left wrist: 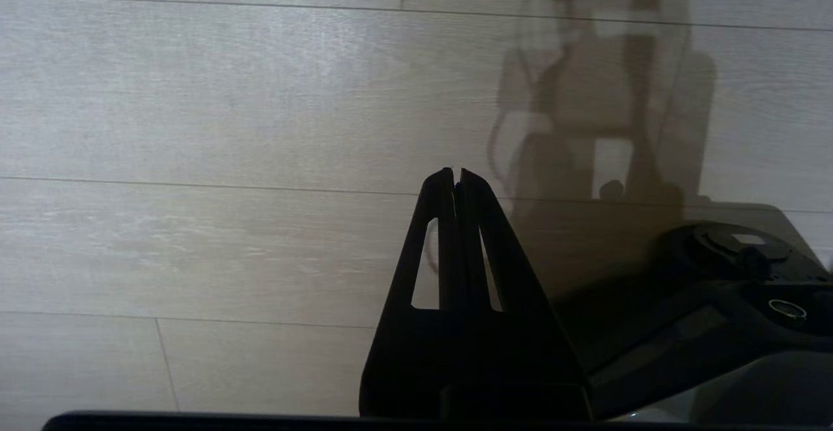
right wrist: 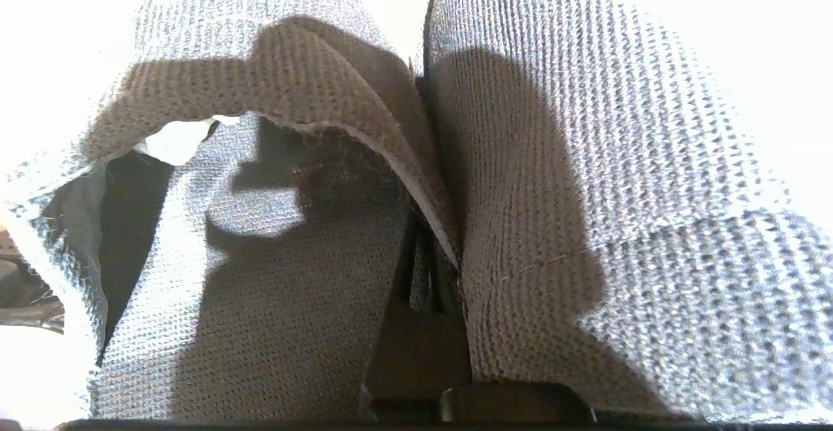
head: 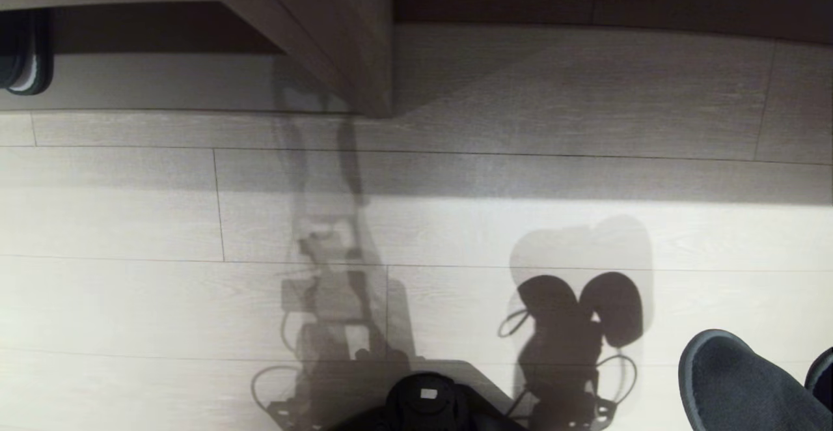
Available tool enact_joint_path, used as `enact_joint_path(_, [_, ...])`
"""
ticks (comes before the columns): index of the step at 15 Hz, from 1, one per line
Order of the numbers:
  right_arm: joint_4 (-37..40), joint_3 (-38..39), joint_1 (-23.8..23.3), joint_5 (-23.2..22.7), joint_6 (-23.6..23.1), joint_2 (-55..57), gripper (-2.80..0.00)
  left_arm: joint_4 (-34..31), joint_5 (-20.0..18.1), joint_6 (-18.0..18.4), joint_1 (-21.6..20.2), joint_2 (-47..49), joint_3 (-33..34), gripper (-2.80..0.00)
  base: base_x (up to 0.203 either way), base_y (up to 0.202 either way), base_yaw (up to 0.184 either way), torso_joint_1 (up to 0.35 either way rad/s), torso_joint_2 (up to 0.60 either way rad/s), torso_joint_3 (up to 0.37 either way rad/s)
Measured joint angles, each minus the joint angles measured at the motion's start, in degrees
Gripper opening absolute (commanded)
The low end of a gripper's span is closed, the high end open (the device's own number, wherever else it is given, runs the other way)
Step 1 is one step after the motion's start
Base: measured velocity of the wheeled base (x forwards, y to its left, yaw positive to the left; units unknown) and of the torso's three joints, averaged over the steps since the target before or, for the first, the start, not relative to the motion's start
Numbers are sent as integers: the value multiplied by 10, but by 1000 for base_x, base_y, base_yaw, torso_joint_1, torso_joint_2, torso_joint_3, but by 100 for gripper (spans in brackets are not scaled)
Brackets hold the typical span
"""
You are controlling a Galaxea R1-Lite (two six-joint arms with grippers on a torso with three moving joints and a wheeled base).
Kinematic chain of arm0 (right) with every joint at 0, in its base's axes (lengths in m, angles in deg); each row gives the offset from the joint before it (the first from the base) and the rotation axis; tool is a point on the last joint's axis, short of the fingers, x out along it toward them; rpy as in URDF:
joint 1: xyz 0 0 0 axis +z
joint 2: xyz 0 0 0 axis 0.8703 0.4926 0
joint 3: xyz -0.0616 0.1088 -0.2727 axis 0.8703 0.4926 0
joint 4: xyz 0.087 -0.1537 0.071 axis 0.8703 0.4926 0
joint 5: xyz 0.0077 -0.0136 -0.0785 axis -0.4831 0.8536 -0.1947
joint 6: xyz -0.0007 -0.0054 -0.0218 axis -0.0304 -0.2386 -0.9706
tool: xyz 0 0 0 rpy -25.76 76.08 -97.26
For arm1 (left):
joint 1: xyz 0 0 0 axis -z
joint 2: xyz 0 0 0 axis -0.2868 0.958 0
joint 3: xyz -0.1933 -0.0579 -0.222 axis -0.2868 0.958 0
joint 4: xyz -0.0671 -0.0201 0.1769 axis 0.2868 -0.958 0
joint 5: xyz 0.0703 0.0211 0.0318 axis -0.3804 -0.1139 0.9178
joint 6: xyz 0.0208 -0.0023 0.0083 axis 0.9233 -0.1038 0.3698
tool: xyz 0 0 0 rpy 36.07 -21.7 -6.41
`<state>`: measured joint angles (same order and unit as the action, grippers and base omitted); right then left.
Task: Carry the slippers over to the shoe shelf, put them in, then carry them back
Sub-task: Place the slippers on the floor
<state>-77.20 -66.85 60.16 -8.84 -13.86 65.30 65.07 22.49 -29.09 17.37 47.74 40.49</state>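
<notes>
The slippers (right wrist: 520, 222), dark woven fabric, hang pressed together in the right end effector (right wrist: 426, 268); toes (head: 735, 379) show low at right; the shoe shelf (head: 163, 79) stands ahead, left.

The left gripper (left wrist: 455, 174) is matte black, two long tapering fingers (left wrist: 429, 236) each pierced by a narrow elongated slot, rising from one broad black block. The robot base (left wrist: 735, 288) at its 3 o'clock is a black moulded housing bearing a round cap, a small silver ring and a pale rectangular label, with a grey glossy panel below.
</notes>
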Motion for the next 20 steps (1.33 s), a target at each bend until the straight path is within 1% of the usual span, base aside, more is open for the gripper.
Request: enact_joint_path(20, [0, 0, 0, 0, 1, 0, -280, 0, 0, -1, 0, 0, 0, -280, 0, -197, 2, 1, 2, 3])
